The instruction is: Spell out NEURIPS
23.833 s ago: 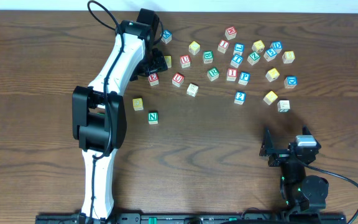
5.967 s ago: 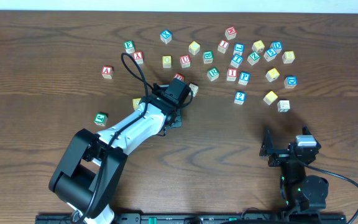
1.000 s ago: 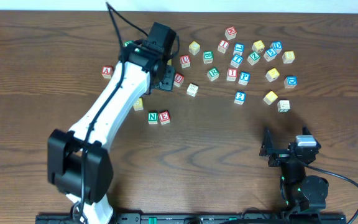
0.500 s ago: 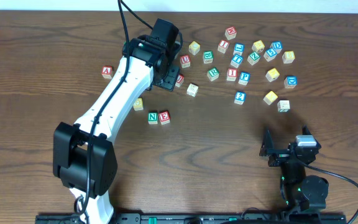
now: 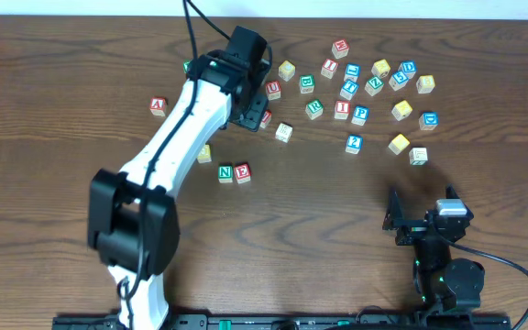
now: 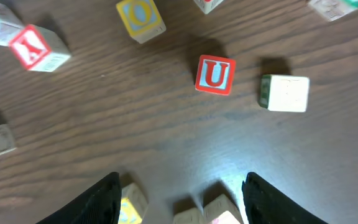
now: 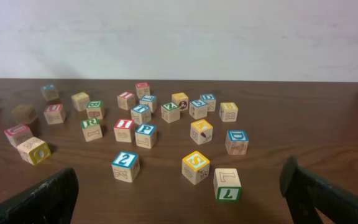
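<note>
Now the left pincer [image 6: 180, 190] hangs apart and empty near the red U cube [image 6: 215, 74], upper centre; right pincer [image 5: 400, 222] gapes, lower right.

Overhead: fixed high above the table [image 5: 53, 137], looking straight down from far off, and it takes in the whole tabletop.

Left wrist: sits above the left claw [image 6: 185, 200], aimed steeply down at the wood from close in. The red U block [image 6: 215, 74] lies just ahead of the claw.

Right wrist: low behind the right claw [image 7: 182, 196], looking level across the table to the wall [image 7: 179, 37]. The blue 2 block [image 7: 125, 165] lies ahead of the claw.

Overlap: overhead and right wrist share the blue 2 block and its neighbours. Overhead and left wrist share the patch around the left claw.
</note>
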